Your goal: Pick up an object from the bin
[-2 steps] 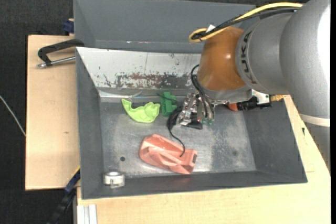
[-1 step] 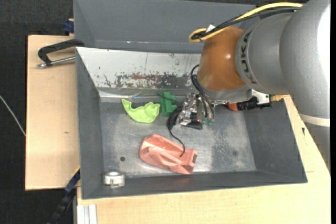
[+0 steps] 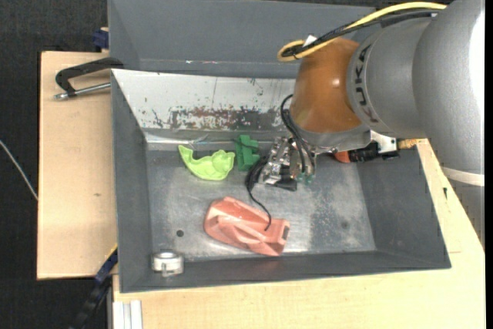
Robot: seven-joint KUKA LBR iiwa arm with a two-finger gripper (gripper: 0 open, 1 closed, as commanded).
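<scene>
Grey bin [image 3: 362, 219] is entered by the jaws, whose opening cannot be told. A pink folded thing [image 3: 245, 226] is seen below them, a pale green curved piece [image 3: 206, 164] to their left, and a dark green block [image 3: 246, 152] just beside them.

The arm [image 3: 435, 81] is a thick, rounded casing of silver-grey metal. Its wrist wears a glossy, bulbous orange cover [image 3: 327, 88]. Just right of the orange cover is a silver-grey ring [image 3: 360, 85] with dark KUKA lettering. Above the cover a yellow cable [image 3: 362, 18] arcs beside a black one. Below the cover is the gripper [image 3: 286, 164], a small cluster of metal and black parts, trailing a thin black wire [image 3: 256, 193]. At the cover's lower right are small orange and white fittings [image 3: 370, 150].
</scene>
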